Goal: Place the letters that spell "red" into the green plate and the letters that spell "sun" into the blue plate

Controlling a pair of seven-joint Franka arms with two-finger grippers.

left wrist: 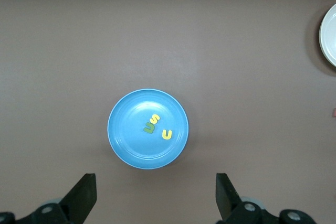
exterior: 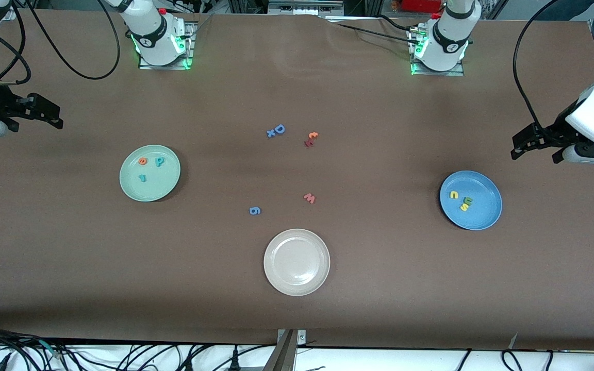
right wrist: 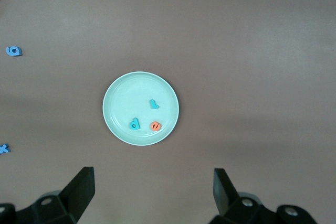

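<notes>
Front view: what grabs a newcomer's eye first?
Two coloured plates: the green plate toward the right arm's end holds a teal r, orange e and teal d, and the blue plate toward the left arm's end holds a yellow s, green u and yellow n. Between them lie loose letters and an empty beige-white plate. The left gripper and right gripper hang open at the table's ends.

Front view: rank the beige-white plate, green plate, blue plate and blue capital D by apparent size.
1. beige-white plate, nearest the camera, so unsure
2. green plate and blue plate, alike
3. blue capital D
</notes>
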